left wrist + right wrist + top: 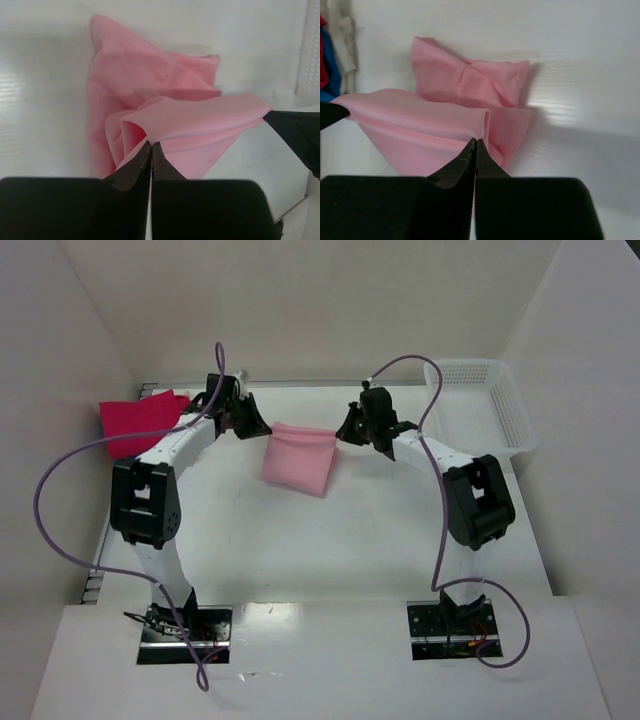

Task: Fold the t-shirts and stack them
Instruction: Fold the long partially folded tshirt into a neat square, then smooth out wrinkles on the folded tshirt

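Across most of the top view spreads a white table. At upper right a white mesh basket sits against the wall. Just above centre, the light pink t-shirt stretches between both arms, its lower part resting on the table. At upper left lies a magenta t-shirt; the right wrist view shows blue cloth at its left edge. The left gripper is clenched on the pink shirt's left corner, and the right gripper pinches its right corner.
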Available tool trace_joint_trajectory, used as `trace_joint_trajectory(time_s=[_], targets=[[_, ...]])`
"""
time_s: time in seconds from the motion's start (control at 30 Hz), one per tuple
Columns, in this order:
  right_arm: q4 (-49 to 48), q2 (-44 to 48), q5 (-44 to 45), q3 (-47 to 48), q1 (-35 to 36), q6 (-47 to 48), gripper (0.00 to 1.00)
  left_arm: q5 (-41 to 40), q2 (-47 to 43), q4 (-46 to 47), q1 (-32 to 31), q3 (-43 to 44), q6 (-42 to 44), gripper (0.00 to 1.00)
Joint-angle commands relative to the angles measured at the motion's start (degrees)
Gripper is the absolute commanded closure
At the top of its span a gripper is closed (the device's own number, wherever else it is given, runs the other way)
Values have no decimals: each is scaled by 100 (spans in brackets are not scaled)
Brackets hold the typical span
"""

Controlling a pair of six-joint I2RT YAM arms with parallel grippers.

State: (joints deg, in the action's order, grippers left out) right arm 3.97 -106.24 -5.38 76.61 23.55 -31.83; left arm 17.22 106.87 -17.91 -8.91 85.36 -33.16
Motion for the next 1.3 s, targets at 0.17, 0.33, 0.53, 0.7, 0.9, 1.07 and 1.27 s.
trace_joint_trajectory(time_s=[0.17, 0.33, 0.53, 0.7, 0.9, 1.07, 1.27], targets=[[-89, -1172, 177, 1049, -334, 160, 100, 36, 1387, 95, 407, 1383, 152, 100], [87, -1701, 177, 1680, -360, 283, 100, 62, 1964, -19, 469, 2098, 213, 92], [184, -1856, 257, 1839, -465, 283, 98, 62, 2277, -126, 522, 2687, 440, 35], [384, -1868, 266, 1864, -551, 283, 63, -2, 2134, -309, 522, 2969, 643, 20], [289, -939, 265, 1527, -580, 283, 30, 185, 1243, -63, 358, 2138, 901, 17], [26, -257, -327, 1216, -580, 283, 78, 707, 967, 384, 258, 1783, 864, 42], [-463, -225, -1156, 887, -401, 49, 99, 1527, 1280, 1055, 184, 1765, 430, 93]])
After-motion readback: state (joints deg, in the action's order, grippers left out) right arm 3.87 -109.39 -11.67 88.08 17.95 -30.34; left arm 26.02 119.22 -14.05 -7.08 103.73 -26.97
